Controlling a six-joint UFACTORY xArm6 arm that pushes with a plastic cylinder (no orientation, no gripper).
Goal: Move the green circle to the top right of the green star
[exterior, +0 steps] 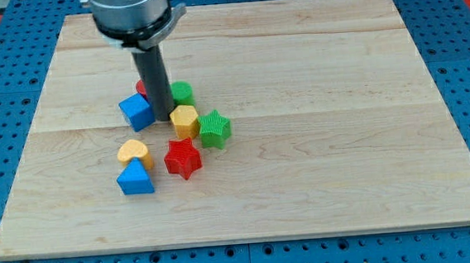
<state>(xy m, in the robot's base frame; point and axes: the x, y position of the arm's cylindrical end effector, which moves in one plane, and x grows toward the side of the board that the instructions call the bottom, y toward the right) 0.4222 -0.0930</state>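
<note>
The green circle [182,92] sits just right of my rod, partly hidden by it. The green star [215,129] lies lower right of the circle, next to the yellow hexagon [184,121]. My tip [161,118] rests on the board between the blue cube [137,112] on its left and the yellow hexagon on its right, just lower left of the green circle. A red block [142,88] peeks out behind the rod on its left; its shape is hidden.
A red star [182,158] lies below the yellow hexagon. A yellow heart [134,152] and a blue triangle [135,179] lie at lower left of the cluster. The wooden board [341,99] rests on a blue pegboard surface.
</note>
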